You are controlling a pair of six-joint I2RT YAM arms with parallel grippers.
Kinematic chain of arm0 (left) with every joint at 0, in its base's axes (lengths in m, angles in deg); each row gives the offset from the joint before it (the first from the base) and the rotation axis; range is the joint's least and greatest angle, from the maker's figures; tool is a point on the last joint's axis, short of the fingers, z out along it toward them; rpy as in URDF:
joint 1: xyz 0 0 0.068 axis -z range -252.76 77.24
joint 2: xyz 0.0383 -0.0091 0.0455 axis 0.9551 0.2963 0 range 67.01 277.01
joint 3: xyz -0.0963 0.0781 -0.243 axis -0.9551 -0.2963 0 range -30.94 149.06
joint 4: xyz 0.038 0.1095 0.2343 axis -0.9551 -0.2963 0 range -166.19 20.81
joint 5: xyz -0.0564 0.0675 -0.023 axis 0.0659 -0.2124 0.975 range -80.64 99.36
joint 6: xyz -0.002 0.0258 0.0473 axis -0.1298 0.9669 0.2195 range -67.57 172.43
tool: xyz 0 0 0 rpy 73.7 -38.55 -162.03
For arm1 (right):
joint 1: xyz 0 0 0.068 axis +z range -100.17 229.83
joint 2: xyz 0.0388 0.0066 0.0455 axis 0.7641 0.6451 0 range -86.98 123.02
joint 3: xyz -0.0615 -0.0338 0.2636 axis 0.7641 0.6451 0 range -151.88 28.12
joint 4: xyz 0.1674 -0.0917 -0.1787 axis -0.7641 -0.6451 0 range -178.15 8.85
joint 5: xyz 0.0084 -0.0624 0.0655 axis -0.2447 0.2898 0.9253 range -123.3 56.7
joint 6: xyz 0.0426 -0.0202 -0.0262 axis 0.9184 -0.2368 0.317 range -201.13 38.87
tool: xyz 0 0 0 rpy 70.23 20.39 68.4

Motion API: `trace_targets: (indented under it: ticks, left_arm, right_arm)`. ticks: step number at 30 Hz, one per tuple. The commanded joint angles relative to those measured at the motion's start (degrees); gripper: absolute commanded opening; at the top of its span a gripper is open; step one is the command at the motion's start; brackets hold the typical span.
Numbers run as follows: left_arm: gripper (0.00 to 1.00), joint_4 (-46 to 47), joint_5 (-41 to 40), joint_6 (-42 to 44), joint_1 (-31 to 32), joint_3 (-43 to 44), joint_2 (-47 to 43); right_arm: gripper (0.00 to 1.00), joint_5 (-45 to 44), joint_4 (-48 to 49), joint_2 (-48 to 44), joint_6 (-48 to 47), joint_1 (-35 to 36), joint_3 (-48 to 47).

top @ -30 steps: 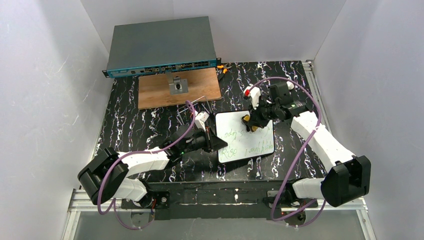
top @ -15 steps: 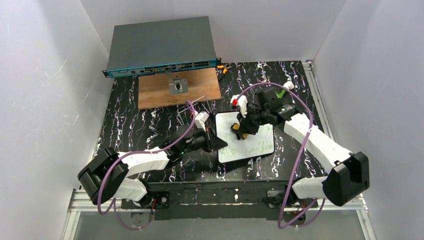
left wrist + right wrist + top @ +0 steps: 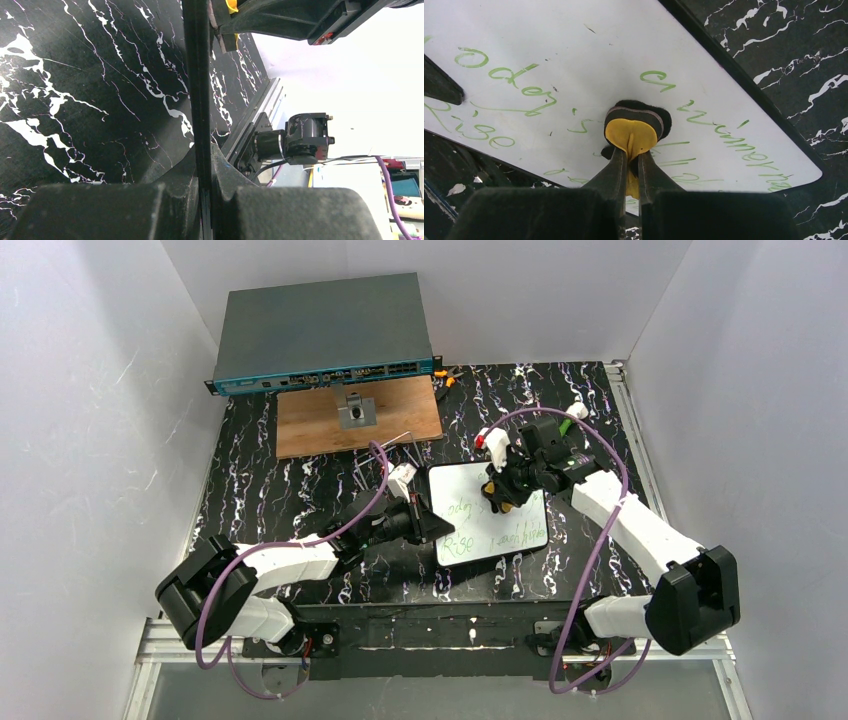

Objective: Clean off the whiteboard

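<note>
While the left claw (image 3: 431, 524) pinches the whiteboard (image 3: 505, 532), the right claw (image 3: 631, 162), clamping the eraser (image 3: 632, 129), has slid rightward.

Top view: bright, even, diffuse light; soft shadows around whiteboard (image 3: 480, 535); sharp.
Left wrist view: area right of whiteboard (image 3: 196, 75) blown out white; left gripper (image 3: 204, 170) below it soft, unfocused.
Right wrist view: whiteboard (image 3: 574, 60) evenly lit, marks crisp; right gripper (image 3: 630, 165) blurred.

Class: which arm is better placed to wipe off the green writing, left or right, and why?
Right: the right pincer is shut on the yellow eraser, resting on the whiteboard among the writing. The left pincer only clamps the board's edge.
</note>
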Motion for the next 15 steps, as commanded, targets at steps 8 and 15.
trace_targets:
  ticks: [8, 15]
  left_arm:
    - [0.0, 0.0, 2.1, 4.0, 0.5, 0.5, 0.4]
    - [0.0, -0.2, 2.3, 4.2, 0.4, 0.9, 0.7]
  right_arm:
    - [0.01, 12.1, -4.3, 2.0, -1.9, 4.5, -5.7]
    - [0.01, 2.8, -1.2, 6.1, 2.7, 4.9, -11.3]
